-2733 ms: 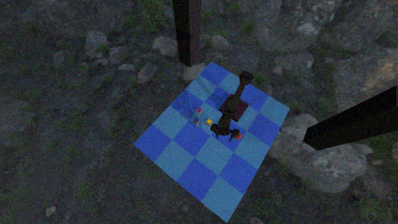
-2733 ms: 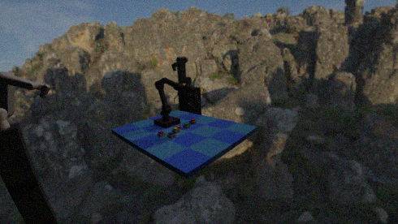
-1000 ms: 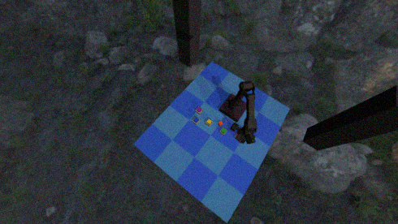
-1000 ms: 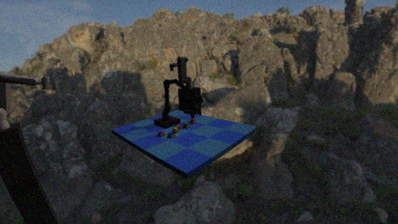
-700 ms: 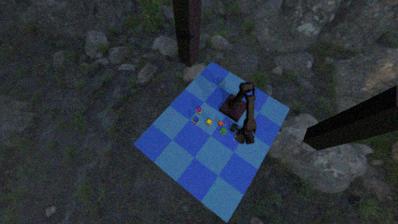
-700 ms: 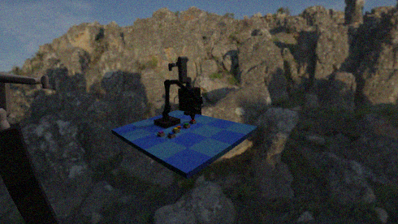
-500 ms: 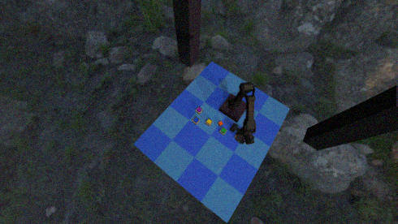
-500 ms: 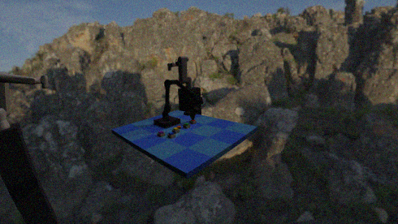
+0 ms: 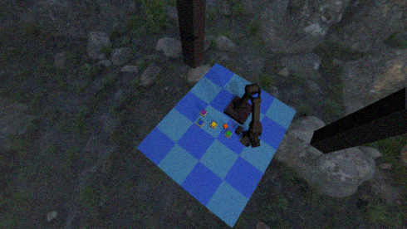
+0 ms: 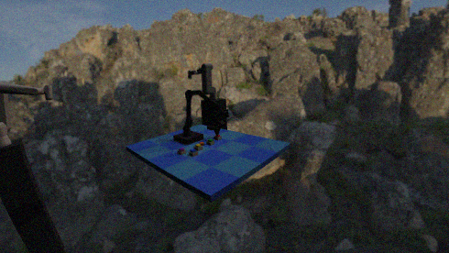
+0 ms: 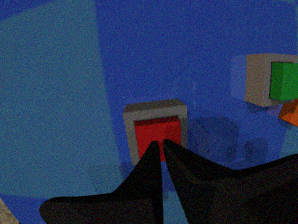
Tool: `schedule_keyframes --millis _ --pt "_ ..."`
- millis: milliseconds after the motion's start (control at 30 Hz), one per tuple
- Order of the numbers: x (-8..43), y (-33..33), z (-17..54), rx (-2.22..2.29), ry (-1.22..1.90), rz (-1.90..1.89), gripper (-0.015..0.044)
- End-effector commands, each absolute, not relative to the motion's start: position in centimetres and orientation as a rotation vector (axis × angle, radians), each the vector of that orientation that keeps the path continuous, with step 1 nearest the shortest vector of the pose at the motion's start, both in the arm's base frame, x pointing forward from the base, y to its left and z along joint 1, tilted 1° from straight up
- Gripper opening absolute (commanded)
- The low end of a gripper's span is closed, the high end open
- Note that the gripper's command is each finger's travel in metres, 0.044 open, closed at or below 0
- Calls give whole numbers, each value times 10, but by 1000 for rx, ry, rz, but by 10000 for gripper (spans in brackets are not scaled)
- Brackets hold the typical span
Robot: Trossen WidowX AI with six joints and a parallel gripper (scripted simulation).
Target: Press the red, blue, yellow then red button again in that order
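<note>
Jaws of the gripper [image 11: 162,145] are pressed together on nothing, their tips overlapping the near edge of the red button [image 11: 157,133] in the wrist view. Right of that button a green button [image 11: 282,80] is seen; the top and exterior views show the yellow button [image 9: 213,124]

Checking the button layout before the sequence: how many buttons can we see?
5. Top view: magenta, blue, yellow and green in a cluster left of the arm. Wrist view: red, just ahead of the shut gripper. The arm may hide others.
</note>
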State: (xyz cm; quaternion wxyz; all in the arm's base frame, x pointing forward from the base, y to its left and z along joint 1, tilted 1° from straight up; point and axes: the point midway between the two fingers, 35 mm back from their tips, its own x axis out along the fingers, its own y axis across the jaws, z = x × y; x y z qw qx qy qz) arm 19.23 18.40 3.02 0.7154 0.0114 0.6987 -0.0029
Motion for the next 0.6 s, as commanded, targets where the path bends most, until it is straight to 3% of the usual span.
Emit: schedule_keyframes --millis 0,167,333,567 --pt "193 184 56 31 1539 -9 20" --pt "193 184 62 31 1539 -9 20" --pt "191 183 118 31 1539 -9 20" --pt "207 171 122 30 1538 -10 20"
